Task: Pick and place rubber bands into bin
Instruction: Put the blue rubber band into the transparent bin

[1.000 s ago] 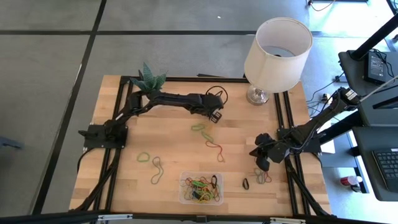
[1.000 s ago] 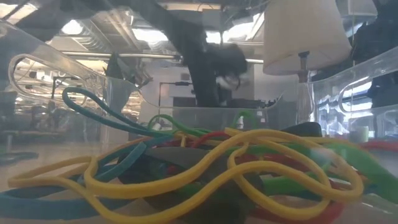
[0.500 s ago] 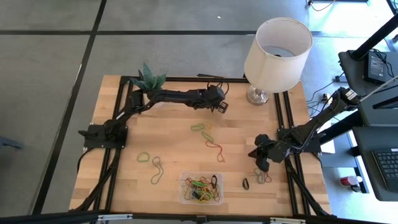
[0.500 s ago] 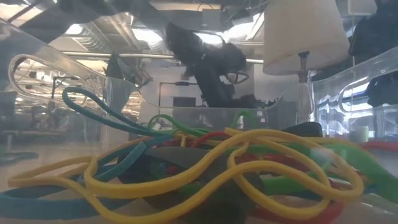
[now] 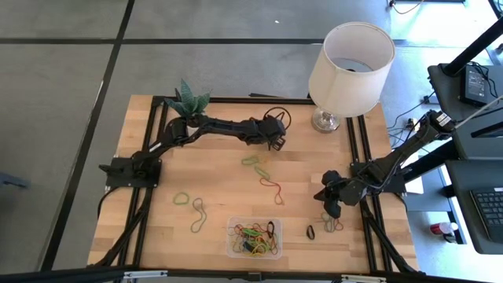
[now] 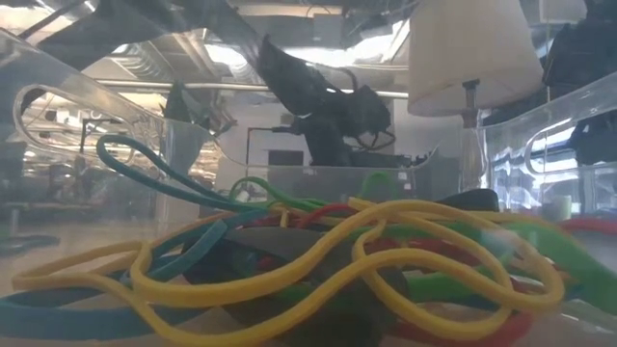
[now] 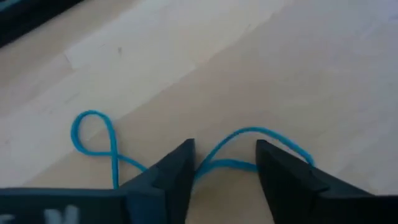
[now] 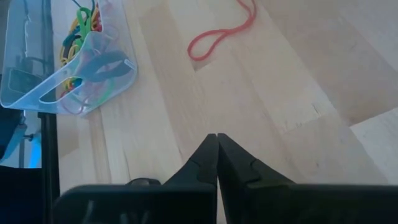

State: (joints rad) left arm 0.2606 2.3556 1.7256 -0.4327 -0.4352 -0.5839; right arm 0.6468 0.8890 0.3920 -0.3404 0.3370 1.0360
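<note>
— Wood planks of the table are seen; what lies nearest?

— The bin, filled with rubber bands, at the front edge. Loose bands are scattered mid-table. The right gripper is pressed shut at the right; the left gripper is spread over a blue band.

— Farther back?

— A lamp and a plant; grey floor beyond.
</note>
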